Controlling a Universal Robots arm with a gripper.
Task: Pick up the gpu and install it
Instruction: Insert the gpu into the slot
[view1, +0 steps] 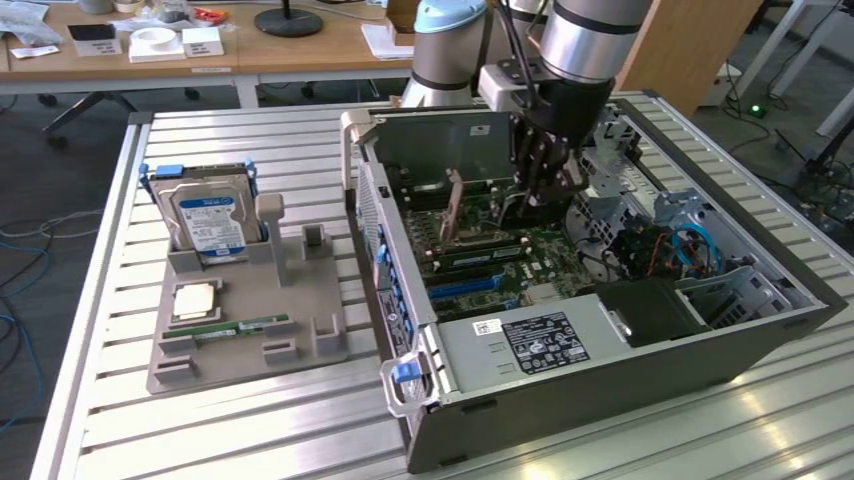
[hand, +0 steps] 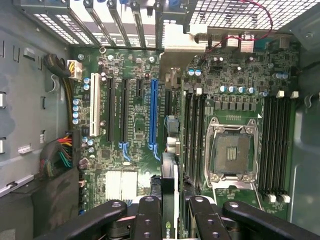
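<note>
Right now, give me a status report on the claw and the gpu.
Claw shut on gpu. It hangs upright above motherboard, not yet seated. Blue slot alongside empty.

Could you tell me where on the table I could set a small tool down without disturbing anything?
The bare slats nearer the camera than the grey fixture tray are free, as is the strip behind the hard drive. Inside the computer case it is crowded: the gripper holds the gpu over the motherboard.
</note>
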